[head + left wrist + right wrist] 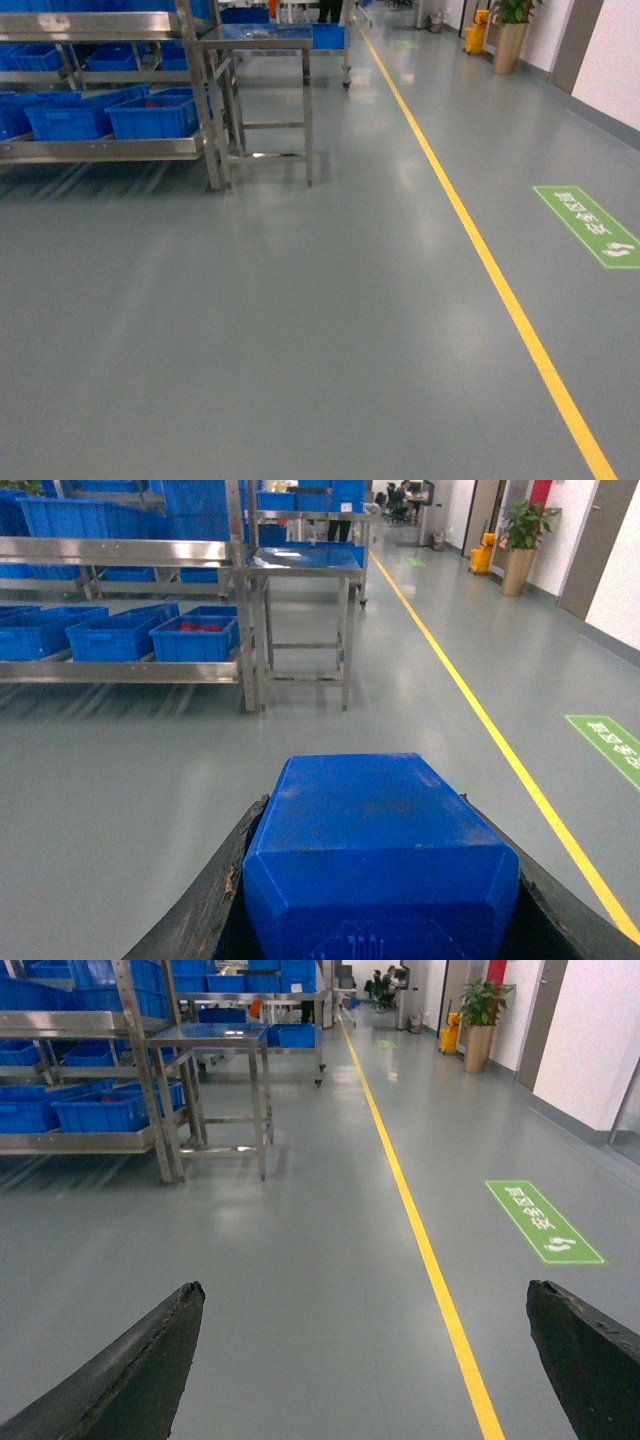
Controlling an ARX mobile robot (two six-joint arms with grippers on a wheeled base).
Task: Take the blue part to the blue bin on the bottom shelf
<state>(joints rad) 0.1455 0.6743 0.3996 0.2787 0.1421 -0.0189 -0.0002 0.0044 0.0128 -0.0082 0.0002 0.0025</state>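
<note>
The blue part [380, 850], a chunky block with bevelled edges, fills the bottom of the left wrist view, and my left gripper [365, 805] is shut on it with a black finger on each side. My right gripper [365, 1290] is open over bare floor with nothing between its fingers. Neither gripper shows in the head view. The bottom shelf [100, 150] of the steel rack lies far left across the floor, also seen as the bottom shelf [120, 672] and bottom shelf [80, 1142]. Blue bins [150, 115] stand on it; the nearest blue bin [195, 640] holds something red.
A steel table [260, 40] stands right of the rack. A yellow floor line [480, 250] runs along the aisle, with a green floor sign [590, 225] to its right. A potted plant [510, 35] and a yellow bucket [476, 32] stand far back right.
</note>
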